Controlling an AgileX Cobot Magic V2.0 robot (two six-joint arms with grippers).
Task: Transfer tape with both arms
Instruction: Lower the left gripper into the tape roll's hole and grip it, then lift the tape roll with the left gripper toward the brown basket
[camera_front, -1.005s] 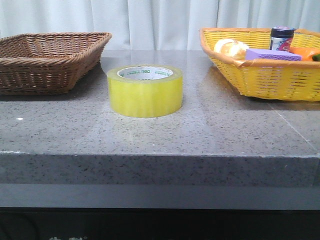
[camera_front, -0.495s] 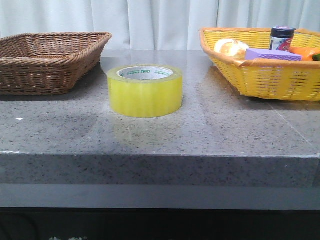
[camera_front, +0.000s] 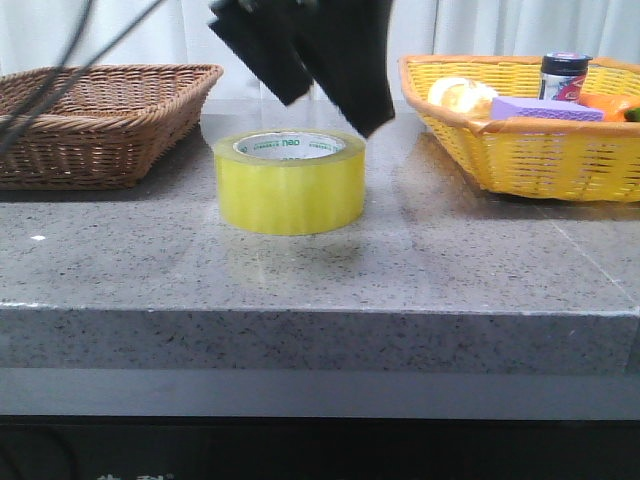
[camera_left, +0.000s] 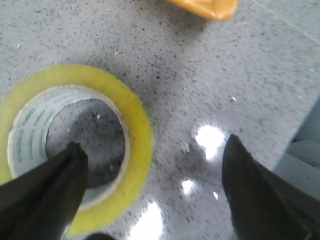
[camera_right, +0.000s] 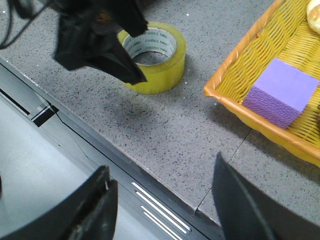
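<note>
Left gripper (camera_front: 330, 95) spread open above tape (camera_front: 290, 183); lower one finger into core, other outside wall, then close. Right gripper (camera_right: 162, 200) open, well clear of tape.

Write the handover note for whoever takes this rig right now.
Left gripper: jaws open, above the tape, one finger over its core, one outside the wall; nothing gripped.
Right gripper: jaws open, empty, over the table's front edge.
Tape: flat on the grey table, between the brown basket and the yellow basket.
Done: left arm's approach.
Left: grasp, lift, pass to the right gripper, place.
</note>
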